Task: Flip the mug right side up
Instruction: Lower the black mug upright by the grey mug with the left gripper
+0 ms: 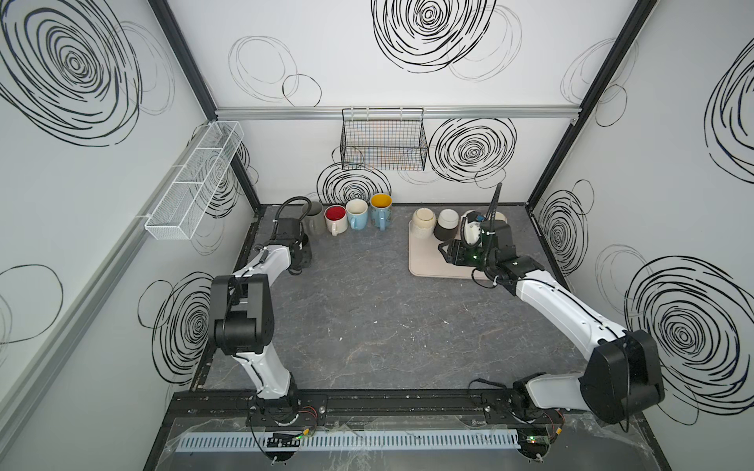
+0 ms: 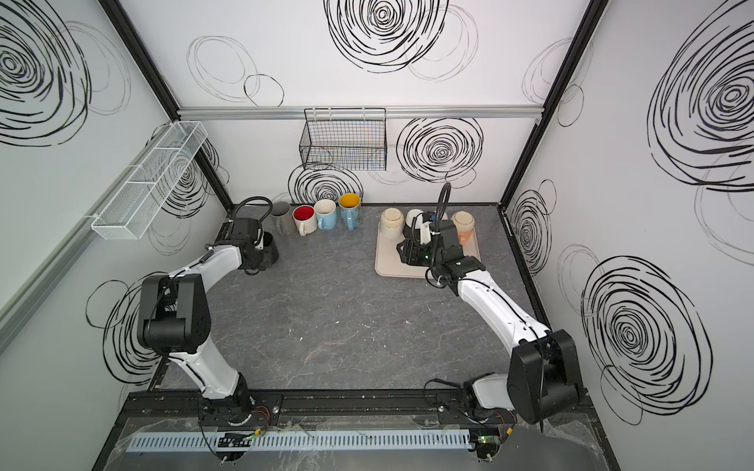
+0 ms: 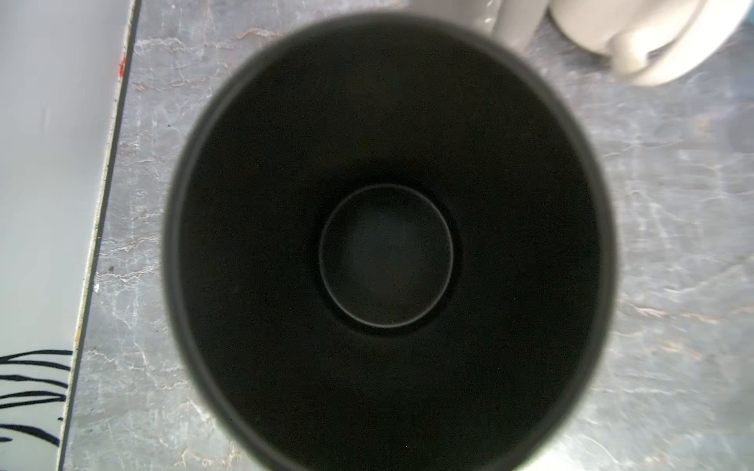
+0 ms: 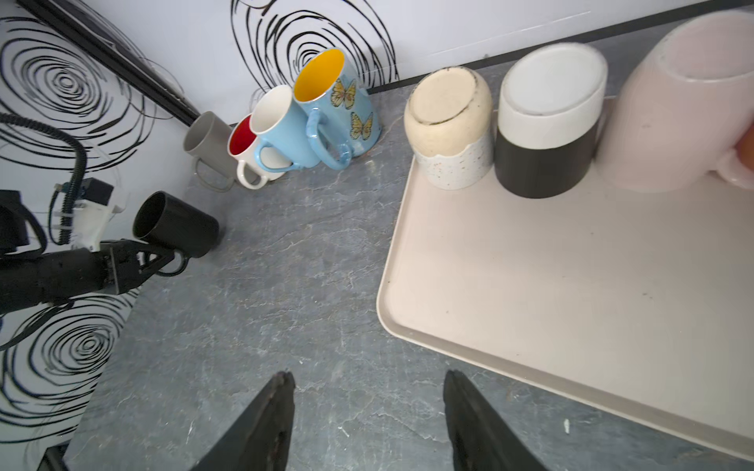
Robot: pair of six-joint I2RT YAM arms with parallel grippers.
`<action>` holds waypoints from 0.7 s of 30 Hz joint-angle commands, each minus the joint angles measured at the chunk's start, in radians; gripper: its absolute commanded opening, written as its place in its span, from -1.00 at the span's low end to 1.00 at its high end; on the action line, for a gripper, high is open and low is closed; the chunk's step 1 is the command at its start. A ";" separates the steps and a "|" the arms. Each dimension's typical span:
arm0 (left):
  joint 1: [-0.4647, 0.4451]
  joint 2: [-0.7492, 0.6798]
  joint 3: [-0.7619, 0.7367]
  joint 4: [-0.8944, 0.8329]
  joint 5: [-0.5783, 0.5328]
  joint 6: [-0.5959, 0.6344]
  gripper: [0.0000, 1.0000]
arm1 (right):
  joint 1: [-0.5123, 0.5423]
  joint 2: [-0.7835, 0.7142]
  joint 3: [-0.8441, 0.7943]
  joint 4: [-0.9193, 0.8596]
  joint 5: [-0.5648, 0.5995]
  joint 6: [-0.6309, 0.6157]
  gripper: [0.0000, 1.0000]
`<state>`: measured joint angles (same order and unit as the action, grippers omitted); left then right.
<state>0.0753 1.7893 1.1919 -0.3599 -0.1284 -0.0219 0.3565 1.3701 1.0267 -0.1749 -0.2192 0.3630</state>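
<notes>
Right wrist view, contents as follows.

1. Black cylindrical ceramic mug (image 4: 175, 228): mouth up, base at the grey marble-patterned tabletop (image 4: 285, 293), close to the left wall and well apart from the tray. The left wrist view looks straight down into its dark interior (image 3: 385, 253). In a top view it shows partly hidden under the left arm's wrist (image 2: 268, 249).
2. Left gripper (image 4: 173, 259): jaws pressed together on the black mug's handle, reaching down from above.
3. Right gripper (image 4: 369, 387): dark jaws standing apart with nothing between them, over bare tabletop just beside the tray's edge.
4. Row of four upright mugs along the back wall, packed close together:
   - matte grey mug (image 4: 206, 136)
   - white mug with red interior (image 4: 245, 142)
   - light blue mug with white interior (image 4: 281, 130)
   - blue butterfly-printed mug with yellow interior (image 4: 338, 110)
5. Beige rectangular plastic tray (image 4: 571, 293): carries three vessels upside down, side by side along its far edge:
   - cream speckled mug (image 4: 449, 126)
   - black cup with white base band (image 4: 546, 126)
   - pale pink mug (image 4: 673, 114)
</notes>
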 commanded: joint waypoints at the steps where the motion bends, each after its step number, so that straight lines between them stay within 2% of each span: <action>1: 0.002 0.011 0.053 0.108 0.022 0.033 -1.00 | -0.009 0.018 0.040 -0.066 0.070 -0.056 0.25; 7: -0.006 0.058 0.087 0.110 0.049 0.037 -1.00 | -0.029 0.047 0.046 -0.068 0.085 -0.063 0.25; 15: -0.010 0.080 0.104 0.084 0.021 0.041 -0.35 | -0.053 0.079 0.060 -0.078 0.099 -0.075 0.25; 21: -0.014 0.065 0.110 0.064 0.019 0.036 -0.07 | -0.112 0.106 0.086 -0.107 0.116 -0.089 0.26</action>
<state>0.0673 1.8706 1.2720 -0.3199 -0.0986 0.0044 0.2737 1.4616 1.0718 -0.2443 -0.1295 0.2935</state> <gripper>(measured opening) 0.459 0.629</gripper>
